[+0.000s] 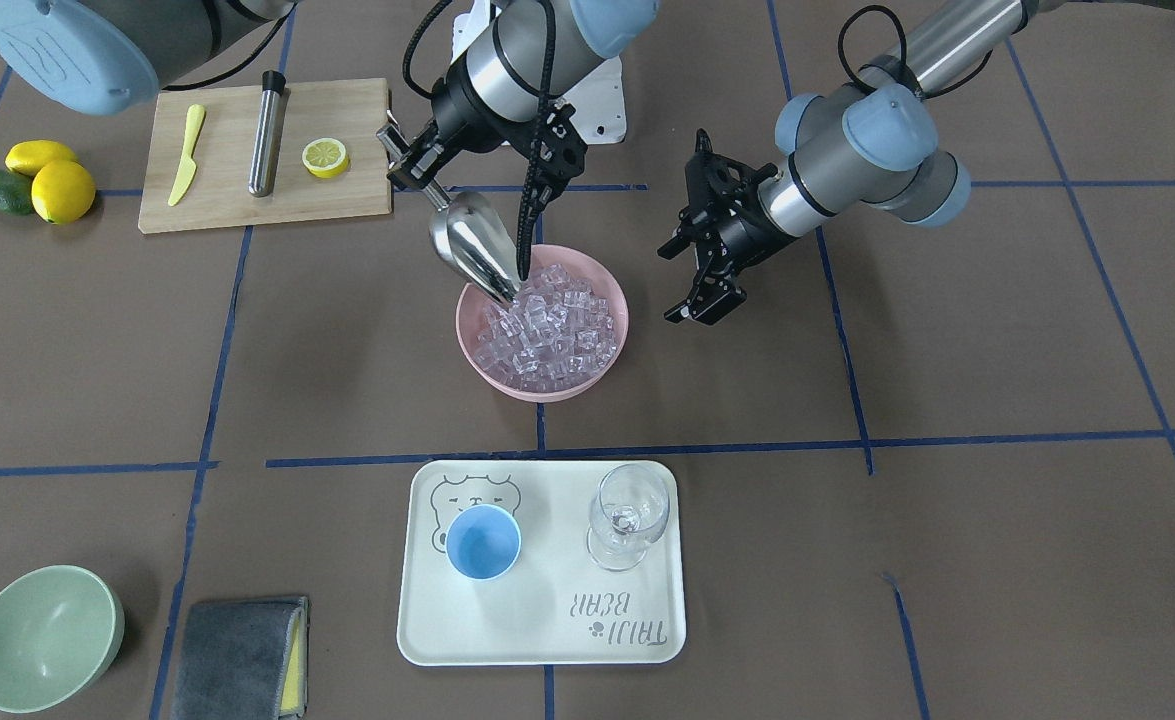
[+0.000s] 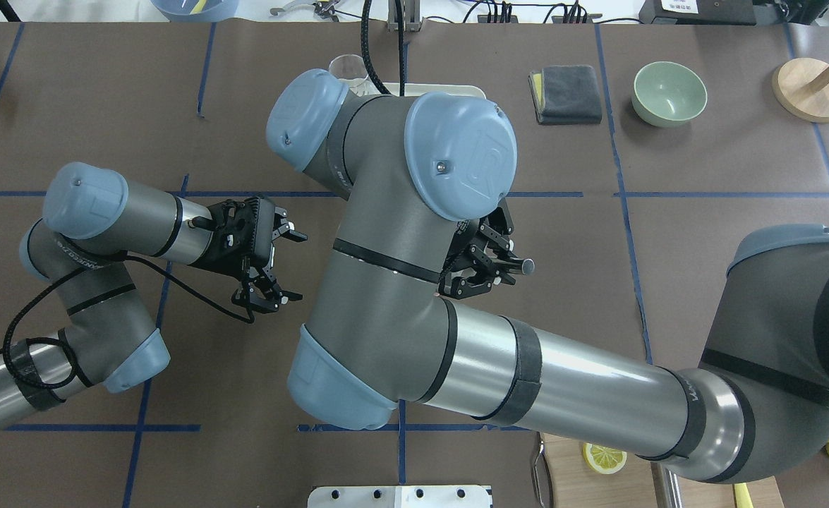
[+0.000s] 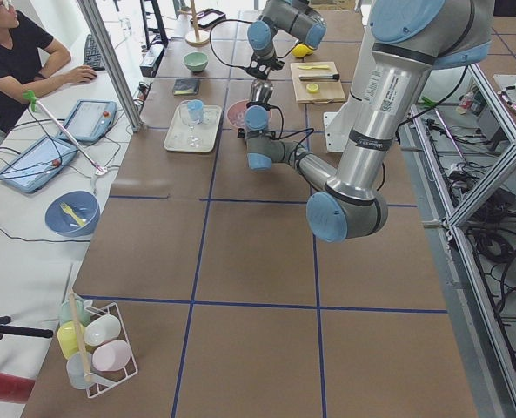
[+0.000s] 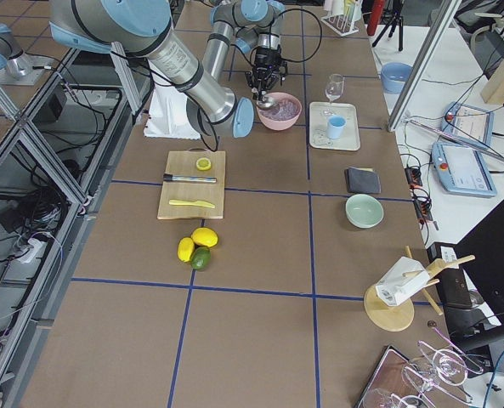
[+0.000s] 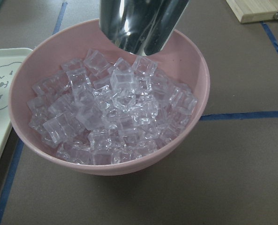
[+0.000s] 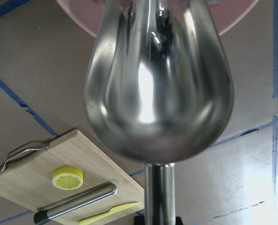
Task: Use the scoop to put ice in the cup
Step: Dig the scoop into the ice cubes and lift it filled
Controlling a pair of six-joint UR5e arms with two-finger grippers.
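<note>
The steel scoop (image 1: pixel 472 245) slants down with its tip just above the clear ice cubes (image 1: pixel 547 325), which fill a pink bowl (image 1: pixel 615 345). My right gripper (image 1: pixel 409 165) is shut on the scoop's handle at the bowl's robot side. The right wrist view shows the scoop's trough (image 6: pixel 157 84) from behind. The left wrist view shows the ice (image 5: pixel 110 112) with the scoop's mouth (image 5: pixel 141 23) over it. My left gripper (image 1: pixel 680 282) is open and empty beside the bowl. The light-blue cup (image 1: pixel 484 541) stands empty on a white tray (image 1: pixel 547 640).
A clear stemmed glass (image 1: pixel 627 515) stands on the tray beside the cup. A cutting board (image 1: pixel 237 210) holds a yellow knife, a steel cylinder and a lemon slice. Lemons (image 1: pixel 62 190), a green bowl (image 1: pixel 42 635) and a grey cloth (image 1: pixel 237 655) lie further off.
</note>
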